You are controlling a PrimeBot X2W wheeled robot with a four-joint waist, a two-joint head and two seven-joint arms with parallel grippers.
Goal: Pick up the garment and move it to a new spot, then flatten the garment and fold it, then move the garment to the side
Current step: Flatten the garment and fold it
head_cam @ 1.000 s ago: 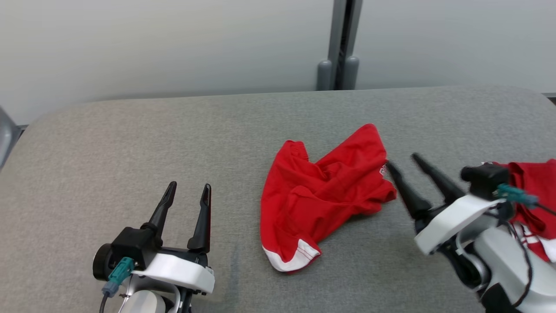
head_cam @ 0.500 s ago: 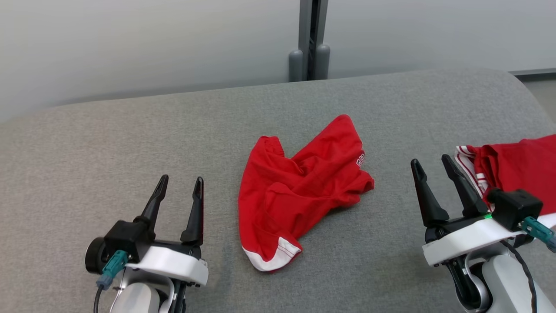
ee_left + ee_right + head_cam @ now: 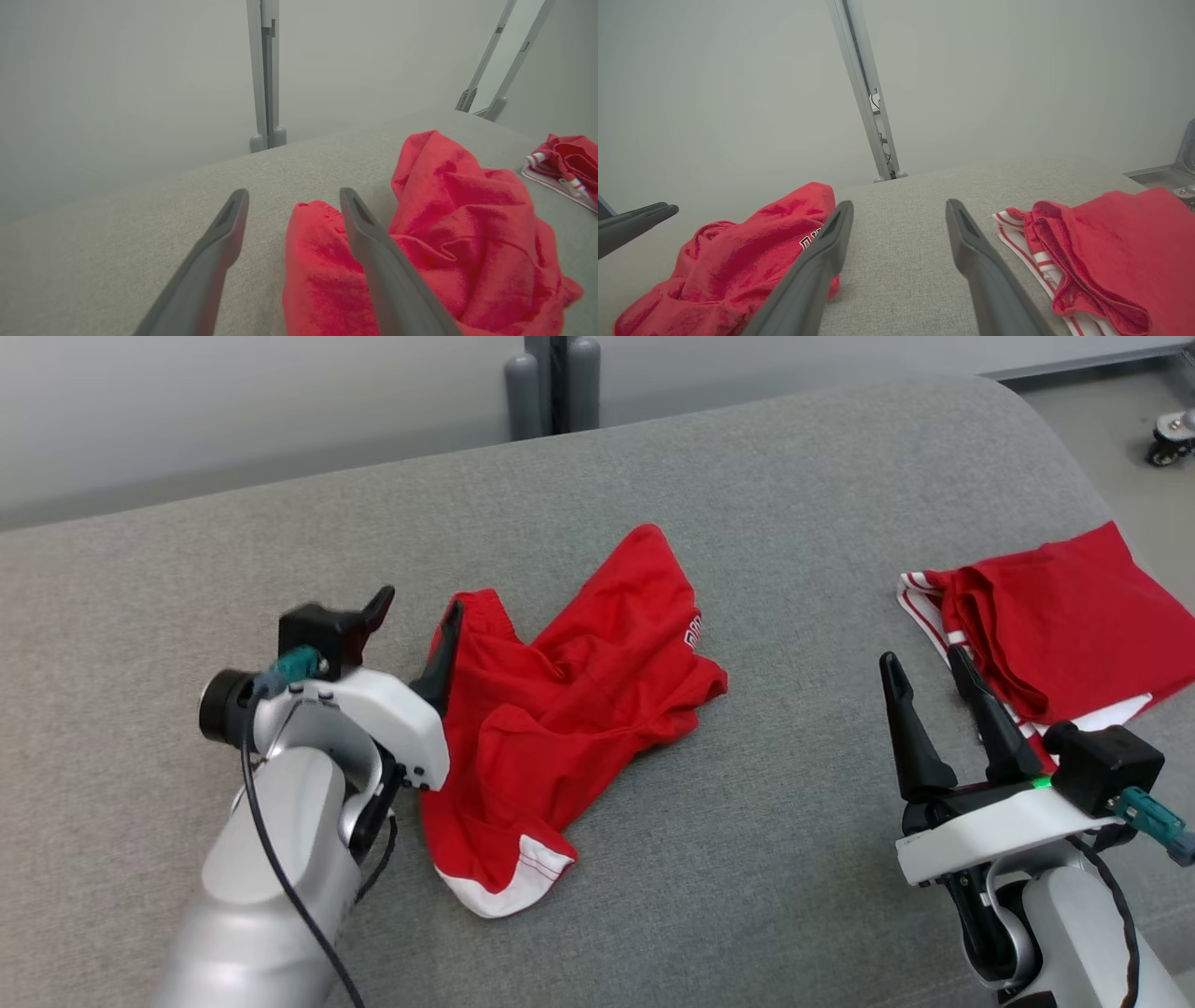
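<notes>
Grey table point(image 3: 794, 476), pale wall point(image 3: 187, 411)
Folded red-and-white cloth point(image 3: 1055, 607) lies far right; grey post point(image 3: 581, 383) stands beyond the far edge.

a test lab: grey padded table point(image 3: 747, 476), bare partition panels point(image 3: 117, 70).

The right pincer point(image 3: 899, 205) stands spread — crumpled garment point(image 3: 728, 252) one side, folded red garment point(image 3: 1111, 233) (white-striped) opposite.

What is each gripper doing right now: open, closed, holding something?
Left gripper: open, holding nothing, at the edge of the crumpled red garment.
Right gripper: open, holding nothing, beside the folded red garment.
</notes>
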